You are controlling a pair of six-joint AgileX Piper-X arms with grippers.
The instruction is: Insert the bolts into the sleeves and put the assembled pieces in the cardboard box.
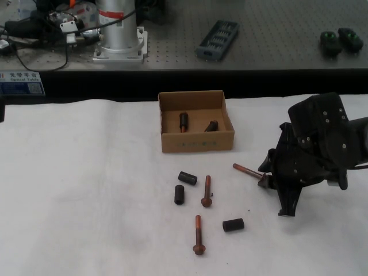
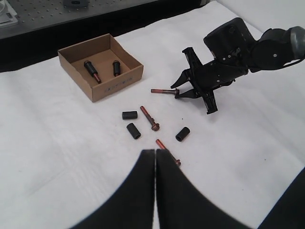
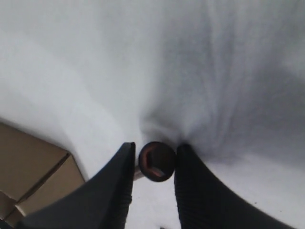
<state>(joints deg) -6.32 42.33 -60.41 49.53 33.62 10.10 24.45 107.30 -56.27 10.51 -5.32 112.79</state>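
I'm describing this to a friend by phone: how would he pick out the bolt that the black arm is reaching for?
From the open cardboard box on the white cloth, look to the black right tool off its front corner. The coppery bolt there has its head between that tool's open fingers; the other two loose bolts lie untouched among the black sleeves.

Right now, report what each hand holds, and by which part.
The right hand holds nothing yet; its open fingers are around the head of a copper-coloured metal bolt. The left hand is shut on nothing.
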